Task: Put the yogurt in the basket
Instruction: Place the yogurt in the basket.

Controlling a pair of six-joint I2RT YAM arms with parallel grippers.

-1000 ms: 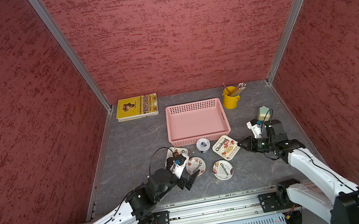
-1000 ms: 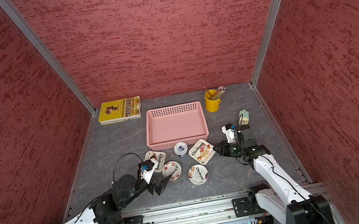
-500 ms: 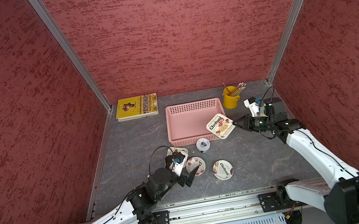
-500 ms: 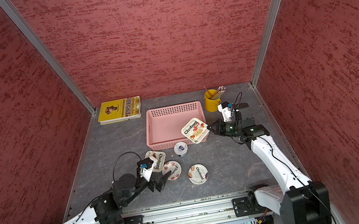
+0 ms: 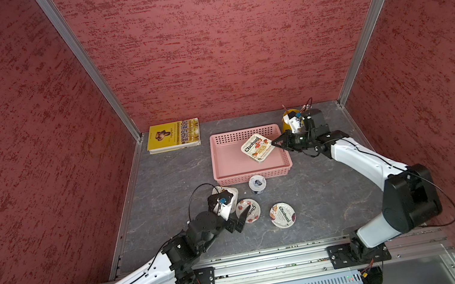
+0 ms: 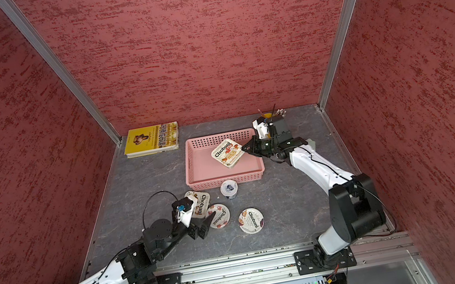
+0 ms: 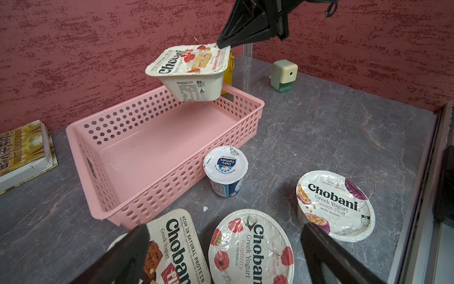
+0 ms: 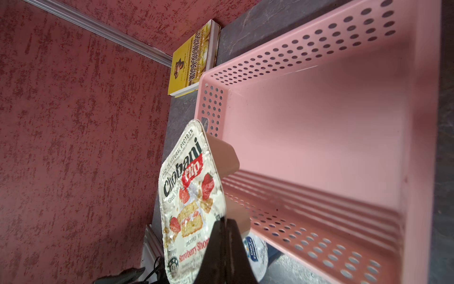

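The right claw [image 5: 273, 143] is pinched tight on the strawberry cup [image 5: 257, 147], a rounded-rectangular Chobani Flip, gripping the edge of the foil lid nearest the arm. The cup hangs in the air over the right end of the basket [image 5: 252, 175], slightly tilted, lid facing up. In the left wrist view its white body sits clear above the perforated pink walls and the basket floor. The right wrist view shows the black fingertips [image 8: 226, 246] closed together on the lid's rim.

The other 4 yogurts stand upright on the table [image 5: 165, 191], outside the basket and in front of its near wall. The small blue-and-white cup [image 5: 257, 183] is just beside that wall. Nearer the robot lie the chocolate cup [image 6: 202, 201], rounded-rectangular, the round raspberry cup [image 5: 249, 210] just beside it, and the round passion fruit cup [image 5: 282, 214] a little apart to the right.

The left claw [image 5: 238, 221] is spread wide and holds nothing. It hangs well above the table at the near-left side of the raspberry cup. In the left wrist view that cup shows between the 2 fingers [image 7: 127, 250], with the chocolate cup partly behind 1 of them. Neither finger touches a cup.

A yellow book [image 5: 173, 135] lies at the back wall, left of the basket. A yellow bucket [image 5: 287, 119] stands behind the right wrist, mostly hidden. A green-and-cream sharpener [image 7: 284, 76] stands on the table to the right of the basket.
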